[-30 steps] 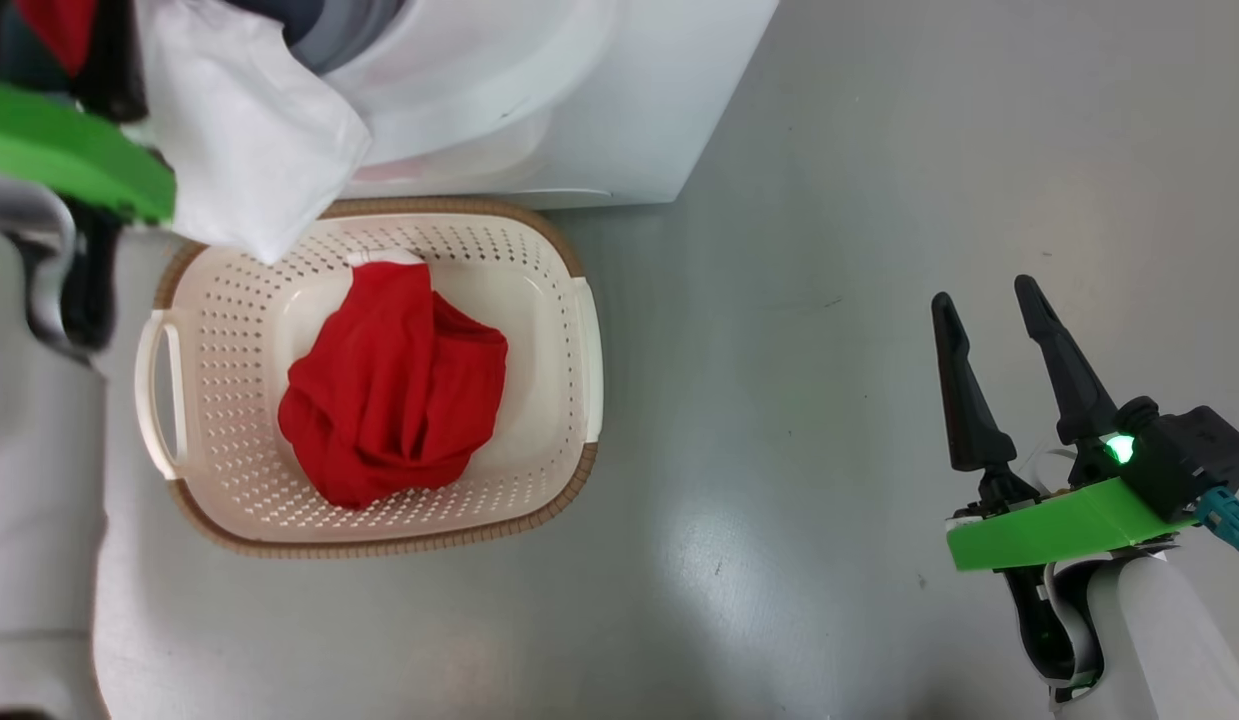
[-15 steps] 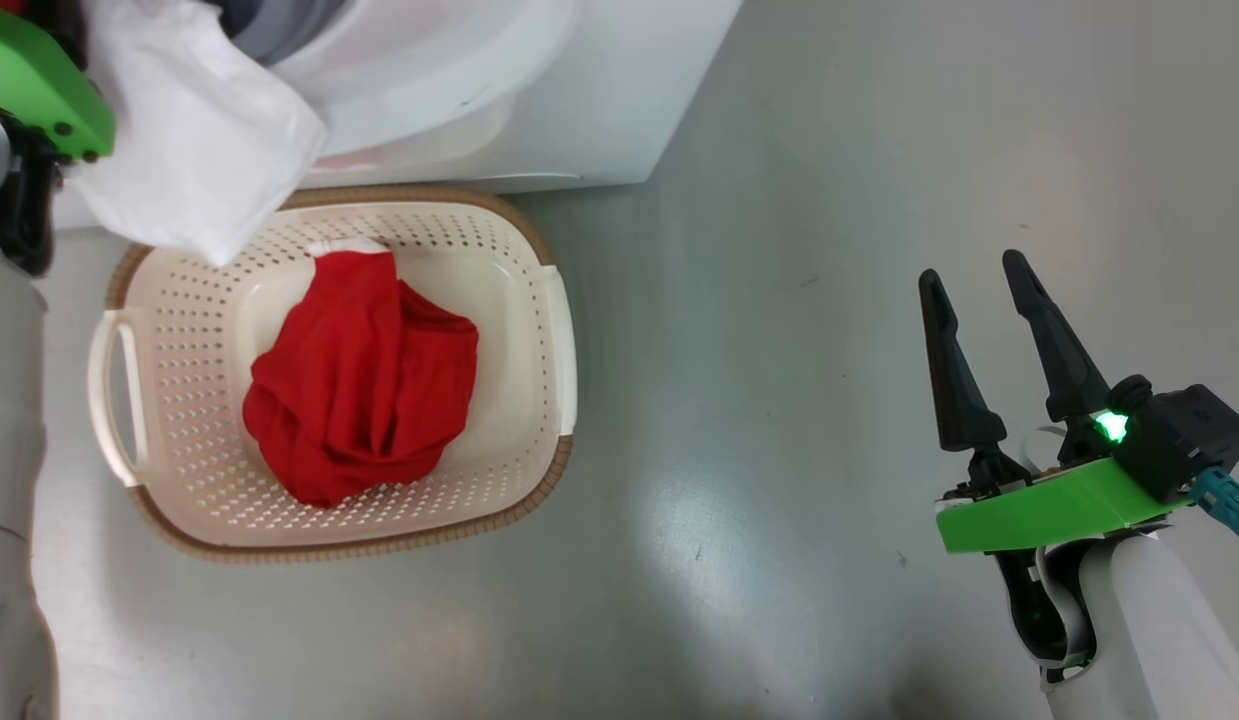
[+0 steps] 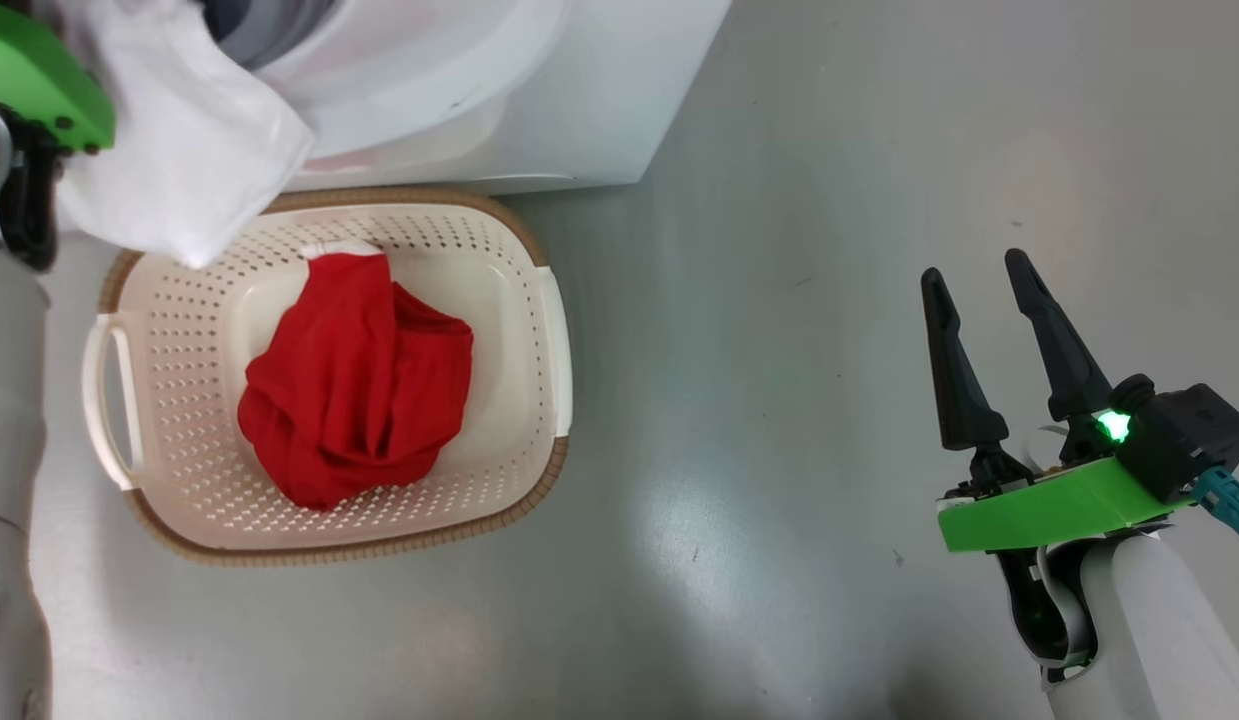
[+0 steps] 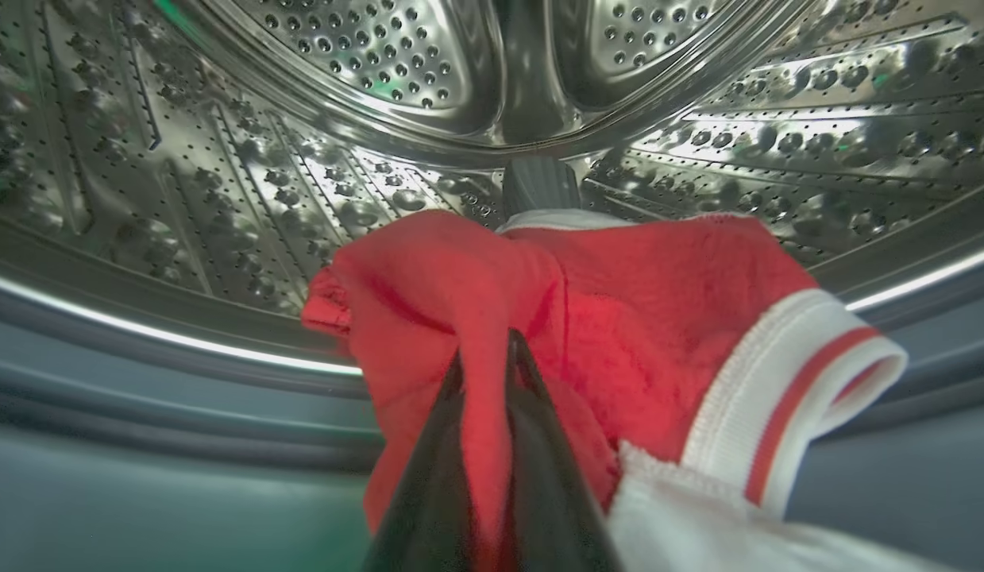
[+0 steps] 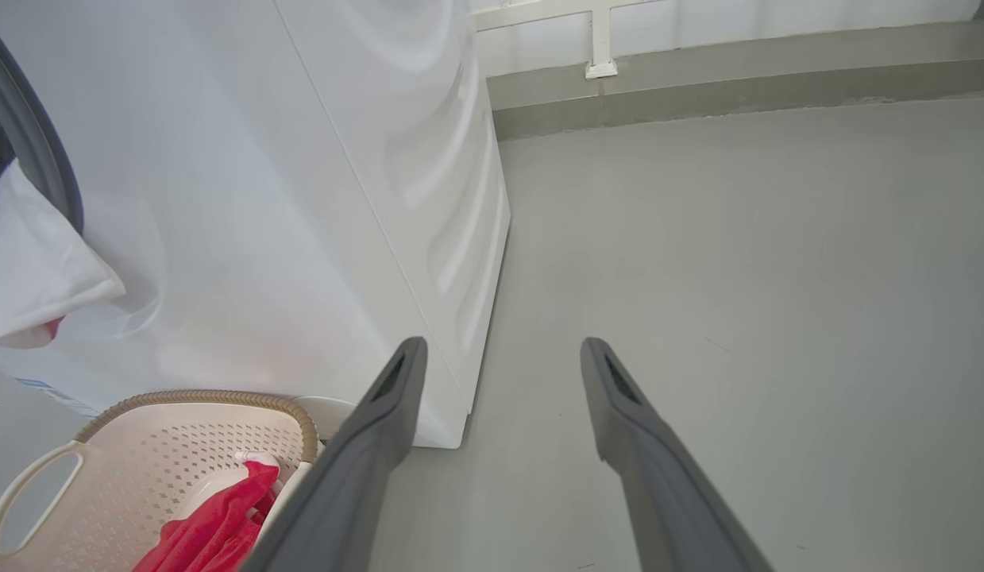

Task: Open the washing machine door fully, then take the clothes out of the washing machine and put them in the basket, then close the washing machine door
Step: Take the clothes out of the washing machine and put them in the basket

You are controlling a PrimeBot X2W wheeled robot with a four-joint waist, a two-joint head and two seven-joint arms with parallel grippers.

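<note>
Pinches clothes (image 4: pixel 658 294) tight in left gripper (image 4: pixel 485 353) at drum (image 4: pixel 364 56) mouth. Dangles white end over basket (image 3: pixel 562 340) corner, drop straight down. Holds right gripper (image 3: pixel 974 265) spread, empty, well apart.

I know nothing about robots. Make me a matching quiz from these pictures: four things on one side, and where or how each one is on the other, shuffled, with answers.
Things
1. left gripper
2. right gripper
3. basket
4. white cloth

Place or state
a. on the floor, holding a red garment
b. open, above bare floor
c. shut on red fabric inside the drum
d. hanging from the washing machine opening

Pairs: 1-c, 2-b, 3-a, 4-d
</note>
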